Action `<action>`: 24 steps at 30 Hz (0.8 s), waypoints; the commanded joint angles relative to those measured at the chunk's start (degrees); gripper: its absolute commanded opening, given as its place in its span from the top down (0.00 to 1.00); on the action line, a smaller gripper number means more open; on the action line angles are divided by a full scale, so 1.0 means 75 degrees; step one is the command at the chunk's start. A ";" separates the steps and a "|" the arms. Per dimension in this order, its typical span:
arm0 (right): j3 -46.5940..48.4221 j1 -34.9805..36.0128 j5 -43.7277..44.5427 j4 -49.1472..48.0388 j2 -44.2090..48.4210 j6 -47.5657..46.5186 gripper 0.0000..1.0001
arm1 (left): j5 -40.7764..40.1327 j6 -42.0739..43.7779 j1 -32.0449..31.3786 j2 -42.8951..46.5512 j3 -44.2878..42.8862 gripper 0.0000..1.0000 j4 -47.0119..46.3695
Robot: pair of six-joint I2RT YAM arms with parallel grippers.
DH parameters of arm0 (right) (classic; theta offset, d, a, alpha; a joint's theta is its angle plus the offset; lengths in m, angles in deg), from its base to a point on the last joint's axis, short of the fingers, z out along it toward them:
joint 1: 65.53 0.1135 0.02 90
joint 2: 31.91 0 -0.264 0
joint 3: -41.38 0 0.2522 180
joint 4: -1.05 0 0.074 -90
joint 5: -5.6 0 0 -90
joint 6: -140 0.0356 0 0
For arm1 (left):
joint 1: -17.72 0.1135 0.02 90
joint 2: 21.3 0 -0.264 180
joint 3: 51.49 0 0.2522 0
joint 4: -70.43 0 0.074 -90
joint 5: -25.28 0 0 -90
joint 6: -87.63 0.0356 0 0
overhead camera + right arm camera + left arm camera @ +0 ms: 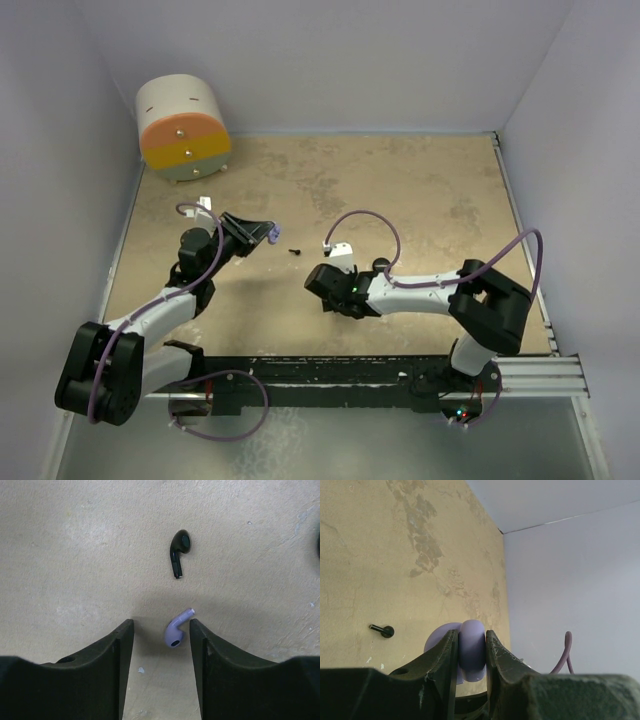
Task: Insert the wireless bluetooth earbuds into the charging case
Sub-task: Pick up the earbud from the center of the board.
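From above: pale lavender piece [273, 233] pinched in the left fingers [250, 228], near a black earbud [295, 250] on the counter [420, 200].

Left wrist: pressed tight on that piece.

Right wrist: right fingers [112, 665] spread, straddling a lavender earbud [176, 631] lying on the counter, with a black earbud beyond.

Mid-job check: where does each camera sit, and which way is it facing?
Top external: above and behind the bases, looking down on the table; left arm and right arm show.
Left wrist: low, looking along the table toward a far corner; left jaws shut on a lavender object.
Right wrist: looking straight down at the table; right jaws open either side of a lavender earbud.
Shared: top and left wrist both show the black earbud.
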 commanded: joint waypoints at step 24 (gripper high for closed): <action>-0.0078 -0.0106 0.0173 0.0843 -0.0047 0.0059 0.56 | -0.0064 0.0131 0.0073 0.0138 0.0049 1.00 -0.0356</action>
